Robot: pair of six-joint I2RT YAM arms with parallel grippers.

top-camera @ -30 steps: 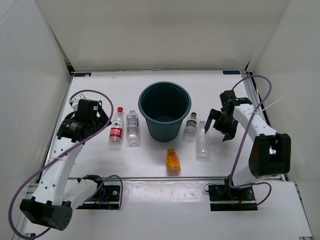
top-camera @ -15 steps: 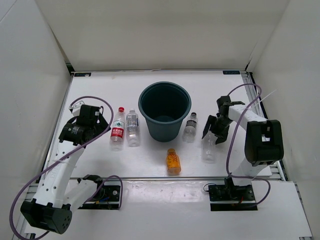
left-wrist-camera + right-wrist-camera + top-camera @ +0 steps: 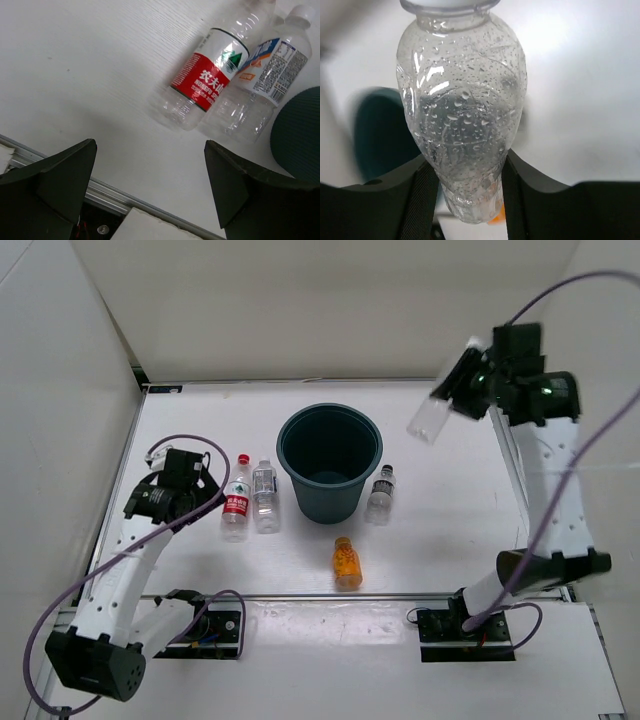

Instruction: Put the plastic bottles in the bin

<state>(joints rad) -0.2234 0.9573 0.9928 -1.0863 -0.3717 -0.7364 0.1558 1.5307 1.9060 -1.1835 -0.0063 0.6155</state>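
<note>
My right gripper [image 3: 462, 388] is shut on a clear plastic bottle [image 3: 428, 418], held high in the air to the right of the bin [image 3: 330, 462]. In the right wrist view that bottle [image 3: 462, 115] fills the frame, pinched between the fingers [image 3: 422, 200], with the bin [image 3: 382, 132] blurred below left. A red-label bottle [image 3: 234, 499] and a clear bottle [image 3: 265, 496] lie left of the bin. Another clear bottle [image 3: 380, 493] lies on its right, and an orange bottle [image 3: 345, 562] in front. My left gripper [image 3: 205, 490] stands open beside the red-label bottle [image 3: 210, 75].
White walls enclose the table on three sides. An aluminium rail [image 3: 330, 595] runs along the near edge, also seen as the rail [image 3: 120, 197] in the left wrist view. Purple cables loop off both arms.
My right gripper closed on the clear bottle that lay right of the bin and lifted it high, up and back. The left arm shifted slightly toward the near side.
</note>
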